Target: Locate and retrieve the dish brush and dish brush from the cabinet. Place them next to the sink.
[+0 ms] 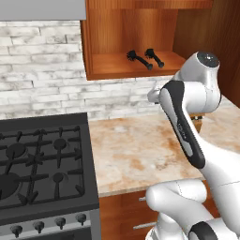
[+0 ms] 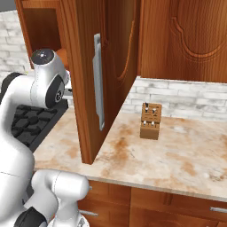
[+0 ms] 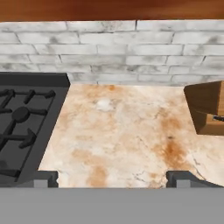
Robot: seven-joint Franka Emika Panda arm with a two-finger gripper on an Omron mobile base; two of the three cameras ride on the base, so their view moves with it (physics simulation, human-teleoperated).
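Note:
Two black dish brushes (image 1: 138,59) (image 1: 153,57) lie side by side on the lower shelf of the open cabinet (image 1: 108,65), round heads to the left. My gripper (image 3: 114,179) is open, its fingertips (image 3: 46,178) standing wide apart with nothing between them. It hangs below the cabinet and looks over the marble counter (image 3: 127,131) toward the brick wall. In the left base view the hand is mostly hidden behind my forearm (image 1: 180,124). The sink is out of view.
A black gas stove (image 1: 42,159) borders the counter on the left. The open cabinet door (image 2: 95,80) juts out over the counter (image 2: 177,155) beside my arm. A wooden knife block (image 2: 150,121) stands near the wall to the right.

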